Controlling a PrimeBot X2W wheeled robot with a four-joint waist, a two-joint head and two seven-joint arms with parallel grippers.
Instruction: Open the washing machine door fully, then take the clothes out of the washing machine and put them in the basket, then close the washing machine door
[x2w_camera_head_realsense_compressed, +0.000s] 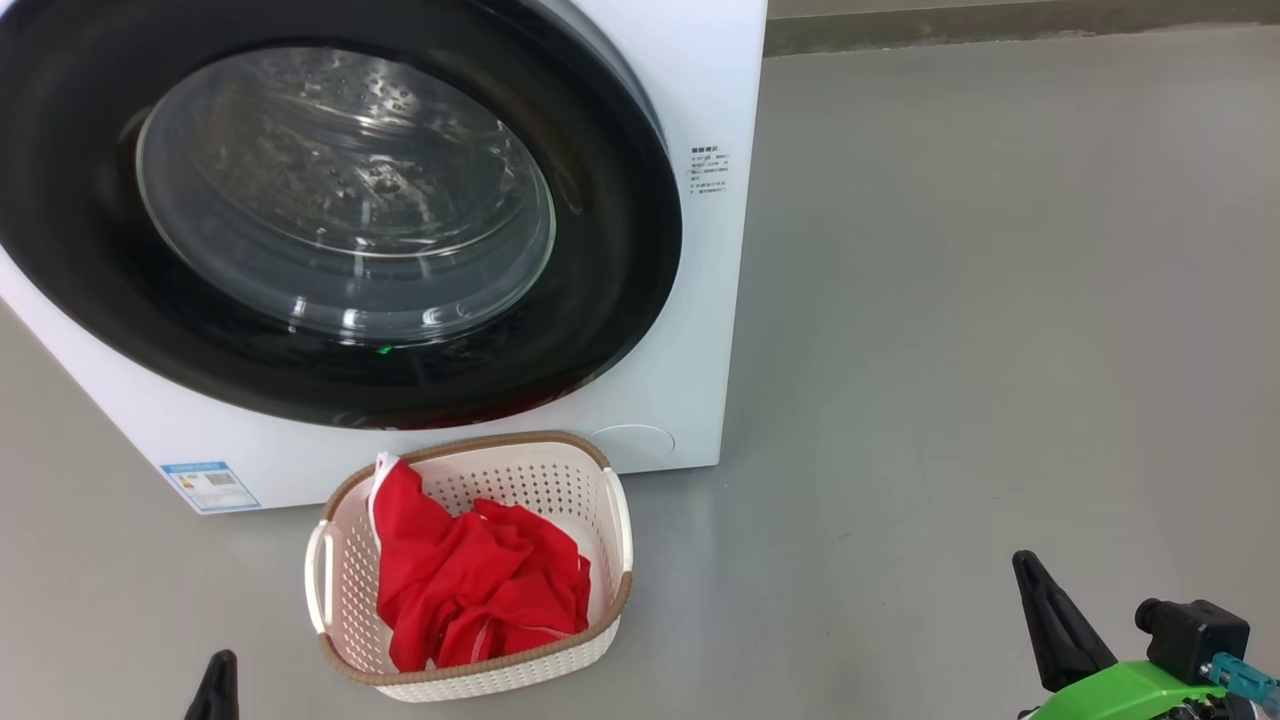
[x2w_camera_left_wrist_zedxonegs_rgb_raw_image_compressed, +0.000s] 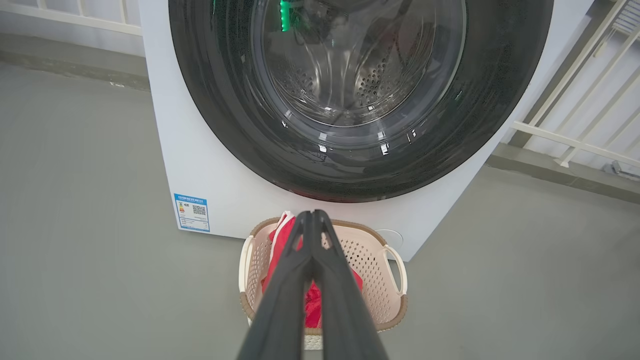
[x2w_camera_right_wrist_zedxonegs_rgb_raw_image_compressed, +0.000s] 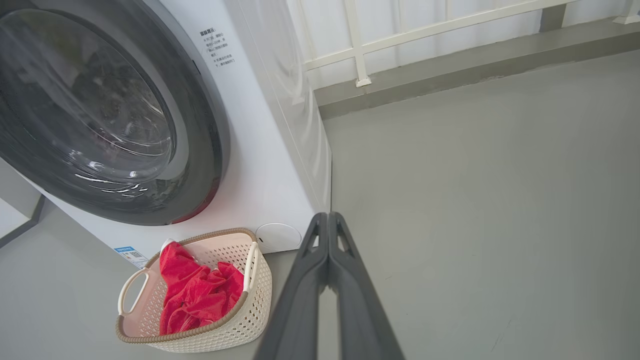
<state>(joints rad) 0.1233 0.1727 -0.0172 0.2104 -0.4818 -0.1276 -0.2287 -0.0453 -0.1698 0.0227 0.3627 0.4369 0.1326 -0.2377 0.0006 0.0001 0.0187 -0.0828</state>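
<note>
White metal takes up the top of the head view: the big white front-loading washing machine (x2w_camera_head_realsense_compressed: 700, 300) stands on the smooth grey floor (x2w_camera_head_realsense_compressed: 1000, 300). Its large round glossy black door (x2w_camera_head_realsense_compressed: 100, 300) with the clear glass window lies flat against the front. A small blue label sticker (x2w_camera_head_realsense_compressed: 210, 486) sits on the lower front. Just before the machine stands the small cream perforated plastic basket (x2w_camera_head_realsense_compressed: 480, 446) with a brown woven-look rim, and the bright red soft clothes (x2w_camera_head_realsense_compressed: 470, 590) lie crumpled inside it, one edge rising over the back rim. The left gripper (x2w_camera_head_realsense_compressed: 218, 685) shows as a dark tip at the lower left, low beside the basket. The right gripper (x2w_camera_head_realsense_compressed: 1050, 620) is at the lower right on a green wrist, pointing up and well apart from the basket.

In the left wrist view, the left gripper (x2w_camera_left_wrist_zedxonegs_rgb_raw_image_compressed: 312, 220) points toward the basket and the machine; its two long dark fingers (x2w_camera_left_wrist_zedxonegs_rgb_raw_image_compressed: 280, 310) are pressed together and hold nothing.

In the right wrist view, the right gripper (x2w_camera_right_wrist_zedxonegs_rgb_raw_image_compressed: 327, 220) points along the floor near the machine's corner, to the side of the basket. Its fingers (x2w_camera_right_wrist_zedxonegs_rgb_raw_image_compressed: 300, 300) are also pressed together and empty. A white railing (x2w_camera_right_wrist_zedxonegs_rgb_raw_image_compressed: 360, 45) stands behind.
</note>
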